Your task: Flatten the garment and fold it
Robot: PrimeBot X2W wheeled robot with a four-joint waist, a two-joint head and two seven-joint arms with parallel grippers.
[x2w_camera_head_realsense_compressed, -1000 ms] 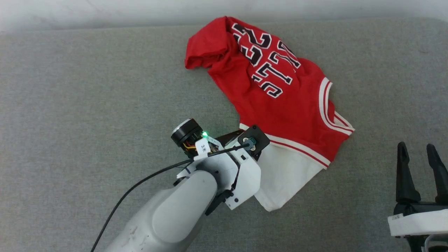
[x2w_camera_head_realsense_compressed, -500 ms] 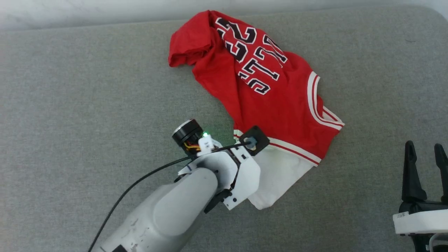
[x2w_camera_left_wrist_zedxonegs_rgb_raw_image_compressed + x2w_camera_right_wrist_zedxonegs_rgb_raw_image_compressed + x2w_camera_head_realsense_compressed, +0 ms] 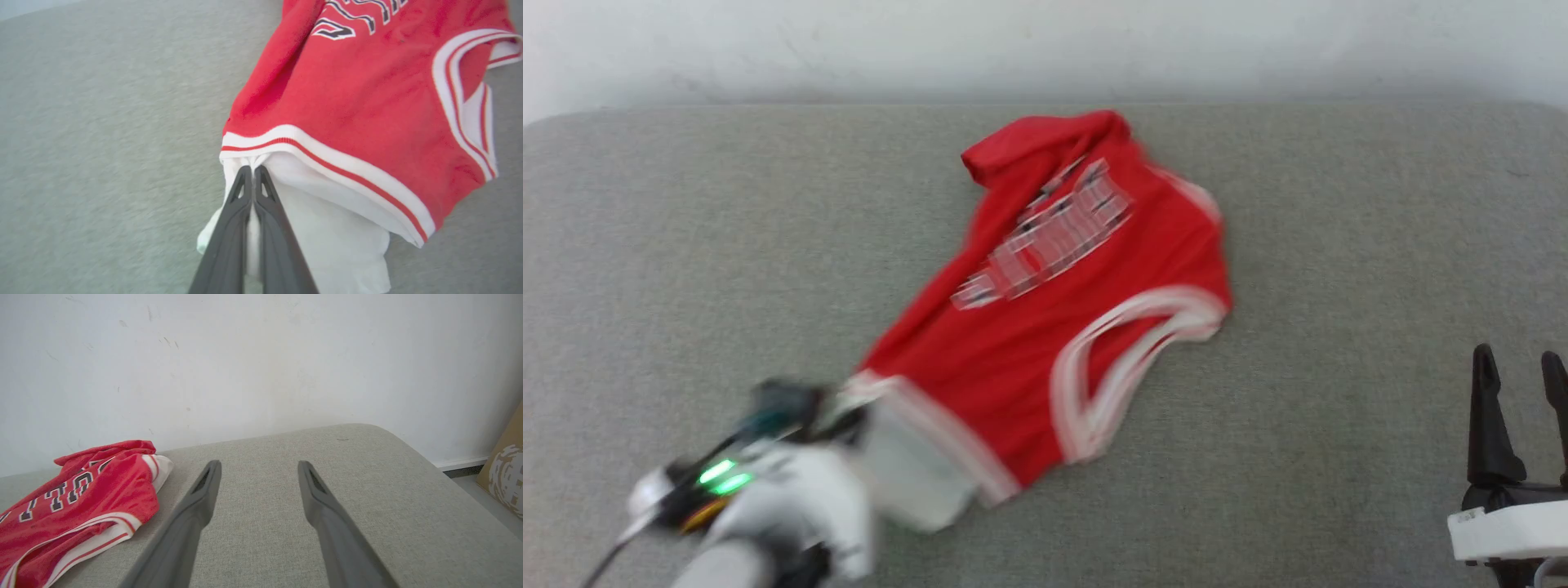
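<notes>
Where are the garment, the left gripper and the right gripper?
garment (image 3: 1021, 359), head view, red body
left gripper (image 3: 253, 169), left wrist view, midway between fingertips shut on garment
right gripper (image 3: 259, 464), right wrist view, midway between spread fingertips

Head camera looks steeply down and forward onto the grey padded surface (image 3: 1339, 245), left wrist camera sits close above the garment (image 3: 347, 90), right wrist camera looks low and level across that surface toward the white wall (image 3: 261, 355) (all three share the garment).
</notes>
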